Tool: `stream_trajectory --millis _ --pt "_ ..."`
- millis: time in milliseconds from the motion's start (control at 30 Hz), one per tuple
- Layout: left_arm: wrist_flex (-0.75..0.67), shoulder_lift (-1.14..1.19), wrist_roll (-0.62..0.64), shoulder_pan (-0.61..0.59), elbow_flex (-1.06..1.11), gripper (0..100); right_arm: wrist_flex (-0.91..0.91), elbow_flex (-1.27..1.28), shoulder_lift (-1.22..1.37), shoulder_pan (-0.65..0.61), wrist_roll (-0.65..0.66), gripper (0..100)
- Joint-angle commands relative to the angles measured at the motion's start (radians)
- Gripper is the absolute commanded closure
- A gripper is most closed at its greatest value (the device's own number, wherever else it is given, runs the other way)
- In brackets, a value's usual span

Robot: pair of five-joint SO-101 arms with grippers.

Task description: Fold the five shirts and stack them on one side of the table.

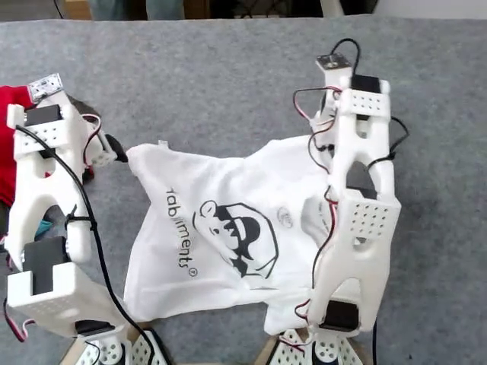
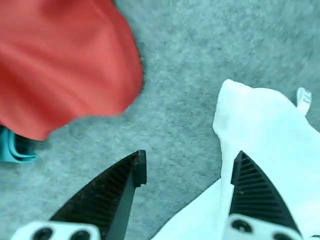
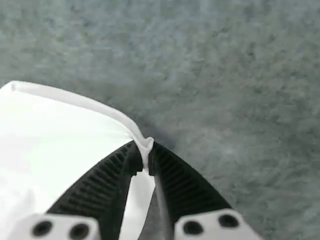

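The right tool (image 3: 145, 154) is gripping the white shirt (image 3: 55, 130), its two dark fingers closing on a thin fold of the hem, which is rising slightly off the grey bench (image 3: 225, 65) at the pinch. In the high view this arm is reaching over the shirt's far corner on the right side of the bench, and its white body is covering part of the cloth.

The left tool (image 2: 190, 162) is standing wide open. One finger is sitting over bare bench, the other over the edge of the white shirt's opposite far corner, with the small neck label showing just beyond; whether that finger is touching the cloth cannot be told.

The white shirt is lying loosely spread and wrinkled in the middle of the bench, between the two arms, with its dark printed face design showing upward. A red shirt (image 2: 60, 55) is lying near the left tool at the bench's left edge, apart from the white one, and a bit of teal cloth (image 2: 12, 147) is peeking out beside it
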Motion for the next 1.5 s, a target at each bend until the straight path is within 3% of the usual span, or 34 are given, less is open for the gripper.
stream_trajectory --millis 0,133,200,400,600,900,1167,1467 --pt "0.035 -0.054 0.044 0.016 -0.045 71 0.040 -0.090 -0.008 0.025 -0.005 92.9" --pt "0.075 -0.055 0.037 0.071 -0.036 71 0.018 -0.176 -0.008 0.091 -0.186 79.2" --pt "0.081 -0.055 0.040 0.087 -0.033 71 0.021 -0.243 -0.005 0.126 -0.215 75.8" --pt "0.084 -0.058 0.080 0.105 -0.033 71 0.112 -0.325 -0.005 0.147 -0.210 78.2" --pt "0.112 -0.066 0.101 0.104 -0.038 71 0.201 -0.314 0.005 0.054 -0.218 89.6" --pt "0.183 -0.068 0.063 0.088 -0.016 71 0.106 -0.317 0.147 -0.026 -0.460 81.9" --pt "0.183 -0.068 0.051 0.022 -0.024 71 0.037 -0.317 0.174 -0.034 -0.462 82.0" --pt "0.183 -0.068 0.051 0.027 -0.025 71 0.012 -0.308 0.193 -0.035 -0.448 82.1"
